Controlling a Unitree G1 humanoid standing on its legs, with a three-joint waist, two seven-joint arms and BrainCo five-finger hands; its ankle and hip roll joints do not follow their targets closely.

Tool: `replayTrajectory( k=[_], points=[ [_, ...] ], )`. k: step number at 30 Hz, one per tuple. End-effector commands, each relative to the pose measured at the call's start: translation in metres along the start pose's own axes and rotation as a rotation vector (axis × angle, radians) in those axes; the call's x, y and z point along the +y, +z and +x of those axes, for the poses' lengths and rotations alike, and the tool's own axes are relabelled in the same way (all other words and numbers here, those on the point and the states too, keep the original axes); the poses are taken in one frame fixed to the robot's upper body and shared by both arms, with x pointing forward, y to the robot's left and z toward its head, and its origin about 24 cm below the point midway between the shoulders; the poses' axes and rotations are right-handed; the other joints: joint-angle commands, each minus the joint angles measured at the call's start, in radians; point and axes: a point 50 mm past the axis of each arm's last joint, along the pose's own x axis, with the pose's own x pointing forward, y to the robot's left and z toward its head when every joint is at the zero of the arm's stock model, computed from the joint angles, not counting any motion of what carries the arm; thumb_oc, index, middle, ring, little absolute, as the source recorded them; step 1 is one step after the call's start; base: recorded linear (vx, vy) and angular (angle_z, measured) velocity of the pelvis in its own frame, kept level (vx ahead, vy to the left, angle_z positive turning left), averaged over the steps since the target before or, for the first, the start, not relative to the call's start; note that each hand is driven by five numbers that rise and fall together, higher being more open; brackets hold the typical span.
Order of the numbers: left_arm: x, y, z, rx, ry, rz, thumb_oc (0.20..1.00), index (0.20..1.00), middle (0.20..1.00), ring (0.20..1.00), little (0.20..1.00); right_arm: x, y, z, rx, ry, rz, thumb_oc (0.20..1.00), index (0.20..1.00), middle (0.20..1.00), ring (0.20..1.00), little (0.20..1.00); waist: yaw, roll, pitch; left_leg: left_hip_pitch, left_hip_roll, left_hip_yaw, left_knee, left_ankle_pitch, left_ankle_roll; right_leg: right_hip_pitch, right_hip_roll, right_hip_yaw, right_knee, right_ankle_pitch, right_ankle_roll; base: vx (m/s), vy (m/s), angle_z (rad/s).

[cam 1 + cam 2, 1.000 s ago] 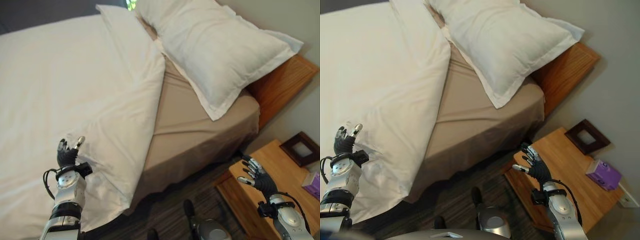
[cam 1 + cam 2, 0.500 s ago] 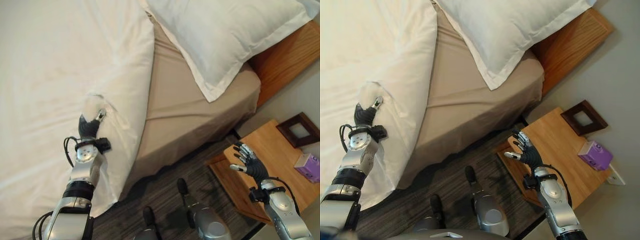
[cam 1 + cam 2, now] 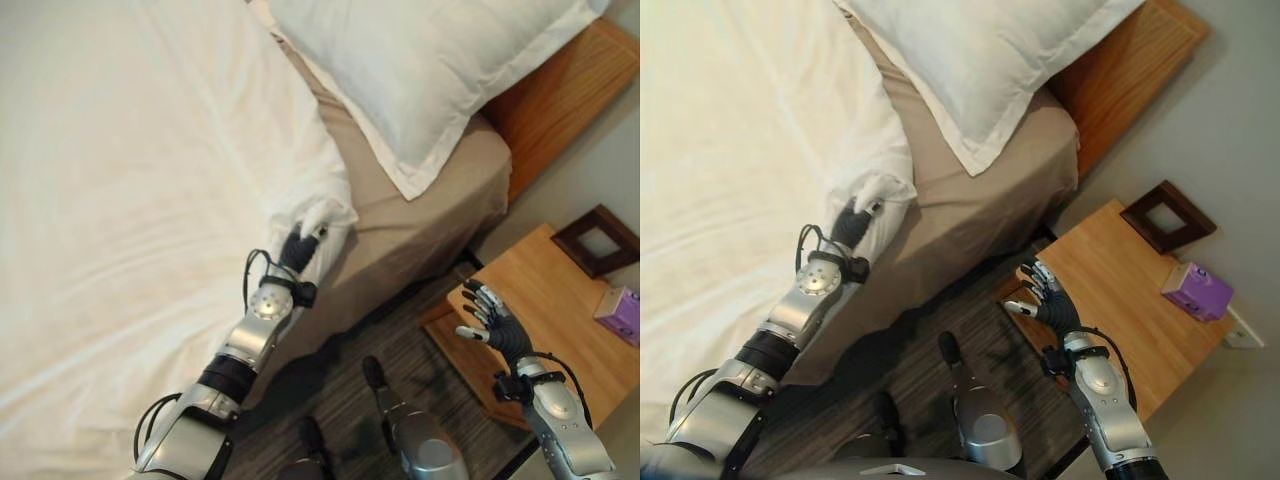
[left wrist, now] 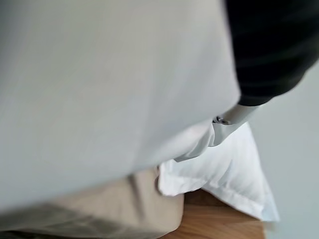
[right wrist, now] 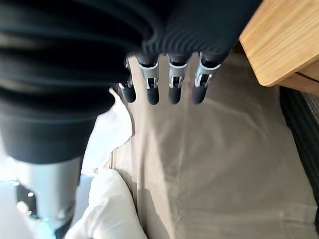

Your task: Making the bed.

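Observation:
A white duvet (image 3: 130,180) covers most of the bed. My left hand (image 3: 298,250) is shut on its bunched corner (image 3: 322,213), held over the bare beige sheet (image 3: 420,215) near the bed's side edge. The cloth wraps over the fingers (image 4: 228,118). A large white pillow (image 3: 430,70) lies at the head of the bed, and part of it overlaps the sheet. My right hand (image 3: 490,325) hangs open over the floor beside the bed, holding nothing, its fingers (image 5: 159,89) straight.
A wooden nightstand (image 3: 560,300) stands right of the bed. On it are a dark picture frame (image 3: 598,240) and a purple box (image 3: 620,315). The wooden headboard (image 3: 560,90) runs behind the pillow. Dark striped floor (image 3: 400,350) lies between bed and nightstand.
My left hand has pulled the duvet corner up the bed toward the pillow, covering more of the beige sheet. The view has shifted too. The right hand stays open beside the nightstand.

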Motion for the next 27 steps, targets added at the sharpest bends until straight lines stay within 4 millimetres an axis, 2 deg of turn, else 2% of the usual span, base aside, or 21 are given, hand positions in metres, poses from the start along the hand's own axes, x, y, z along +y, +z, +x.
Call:
replayTrajectory(
  k=[1, 2, 7, 11, 14, 17, 19, 21, 22, 24, 25, 26, 27],
  points=[
    [-0.061, 0.030, 0.020, -0.086, -0.183, -0.113, 0.837, 0.837, 0.837, 0.837, 0.837, 0.002, 0.015, 0.003, -0.078, 0.018, -0.002, 1.000, 1.000, 1.000, 1.000, 1.000, -0.050, 0.023, -0.051, 0.003, 0.037, -0.024, 0.010, 0.044, -0.012, 0.019, -0.047, -0.002, 0.109, -0.118, 0.092, 0.00, 0.032, -0.14],
    [-0.074, 0.015, 0.020, -0.003, -0.208, -0.144, 1.000, 1.000, 1.000, 1.000, 1.000, 0.005, 0.013, 0.003, -0.066, 0.027, 0.024, 1.000, 1.000, 1.000, 1.000, 1.000, -0.079, 0.022, -0.054, 0.009, 0.037, -0.003, 0.010, 0.041, -0.013, 0.011, -0.043, 0.015, 0.110, -0.113, 0.093, 0.01, 0.028, -0.17],
    [-0.089, 0.000, 0.016, 0.081, -0.206, -0.264, 1.000, 1.000, 1.000, 1.000, 1.000, 0.010, 0.008, 0.002, -0.041, 0.035, 0.056, 1.000, 1.000, 1.000, 1.000, 1.000, -0.117, 0.027, -0.064, 0.011, 0.036, 0.029, 0.010, 0.037, -0.015, -0.007, -0.037, 0.043, 0.109, -0.105, 0.096, 0.01, 0.005, -0.24],
    [-0.095, 0.003, 0.012, 0.070, -0.222, -0.316, 1.000, 1.000, 1.000, 1.000, 1.000, 0.010, 0.002, -0.003, -0.012, 0.033, 0.060, 1.000, 1.000, 1.000, 1.000, 1.000, -0.122, 0.039, -0.075, 0.015, 0.035, 0.034, 0.010, 0.036, -0.016, 0.000, -0.038, 0.045, 0.102, -0.104, 0.094, 0.04, -0.022, -0.30],
    [-0.098, 0.015, 0.008, 0.017, -0.270, -0.380, 1.000, 1.000, 1.000, 1.000, 1.000, 0.005, 0.001, -0.005, -0.003, 0.019, 0.044, 1.000, 1.000, 1.000, 1.000, 1.000, -0.109, 0.055, -0.088, 0.021, 0.031, 0.020, 0.010, 0.038, -0.014, 0.025, -0.048, 0.029, 0.096, -0.109, 0.092, 0.04, -0.024, -0.05],
    [-0.094, 0.038, 0.004, -0.070, -0.324, -0.524, 1.000, 1.000, 1.000, 1.000, 1.000, 0.000, 0.001, -0.005, -0.003, -0.010, 0.040, 1.000, 1.000, 1.000, 1.000, 1.000, -0.093, 0.066, -0.100, 0.025, 0.028, 0.004, 0.010, 0.041, -0.013, 0.051, -0.059, 0.012, 0.089, -0.115, 0.091, 0.03, -0.021, 0.09],
    [-0.090, 0.060, -0.002, -0.157, -0.406, -0.612, 1.000, 1.000, 1.000, 1.000, 1.000, -0.004, 0.003, -0.006, -0.011, -0.030, 0.034, 1.000, 1.000, 1.000, 1.000, 1.000, -0.080, 0.069, -0.106, 0.026, 0.026, -0.010, 0.010, 0.043, -0.013, 0.066, -0.063, 0.000, 0.083, -0.118, 0.090, 0.03, -0.021, 0.23],
    [-0.078, 0.081, -0.012, -0.256, -0.486, -0.700, 1.000, 1.000, 1.000, 1.000, 1.000, -0.011, 0.003, -0.010, -0.014, -0.059, 0.027, 1.000, 1.000, 1.000, 1.000, 1.000, -0.062, 0.072, -0.113, 0.026, 0.023, -0.026, 0.010, 0.043, -0.012, 0.082, -0.070, -0.012, 0.078, -0.121, 0.089, 0.03, -0.015, 0.39],
    [-0.065, 0.089, -0.019, -0.308, -0.501, -0.774, 1.000, 1.000, 1.000, 1.000, 1.000, -0.015, 0.002, -0.013, -0.014, -0.076, 0.020, 1.000, 1.000, 1.000, 1.000, 1.000, -0.052, 0.072, -0.117, 0.027, 0.021, -0.038, 0.010, 0.044, -0.011, 0.091, -0.074, -0.020, 0.077, -0.125, 0.088, 0.02, -0.009, 0.28],
    [-0.043, 0.093, -0.031, -0.381, -0.472, -0.836, 1.000, 1.000, 1.000, 1.000, 1.000, -0.020, 0.003, -0.016, -0.018, -0.100, -0.005, 1.000, 1.000, 1.000, 1.000, 1.000, -0.032, 0.070, -0.122, 0.028, 0.019, -0.054, 0.010, 0.044, -0.011, 0.108, -0.080, -0.035, 0.071, -0.129, 0.087, 0.02, -0.012, 0.27],
    [-0.025, 0.090, -0.040, -0.423, -0.415, -0.874, 1.000, 1.000, 1.000, 1.000, 1.000, -0.025, 0.003, -0.017, -0.026, -0.127, -0.021, 1.000, 1.000, 1.000, 1.000, 1.000, -0.017, 0.067, -0.125, 0.031, 0.017, -0.063, 0.010, 0.044, -0.011, 0.119, -0.083, -0.044, 0.067, -0.131, 0.087, 0.02, -0.019, 0.23],
    [0.013, 0.071, -0.060, -0.471, -0.245, -0.937, 1.000, 1.000, 1.000, 1.000, 1.000, -0.037, 0.012, -0.013, -0.074, -0.182, -0.058, 1.000, 1.000, 1.000, 1.000, 1.000, 0.018, 0.062, -0.127, 0.038, 0.015, -0.080, 0.010, 0.039, -0.009, 0.140, -0.087, -0.056, 0.059, -0.136, 0.085, 0.01, -0.021, 0.12],
    [0.013, 0.071, -0.061, -0.472, -0.244, -0.936, 1.000, 1.000, 1.000, 1.000, 1.000, -0.037, 0.012, -0.013, -0.074, -0.181, -0.058, 1.000, 1.000, 1.000, 1.000, 1.000, 0.017, 0.061, -0.129, 0.034, 0.015, -0.080, 0.010, 0.043, -0.010, 0.136, -0.087, -0.056, 0.059, -0.133, 0.084, 0.01, -0.016, 0.08]
  ],
)
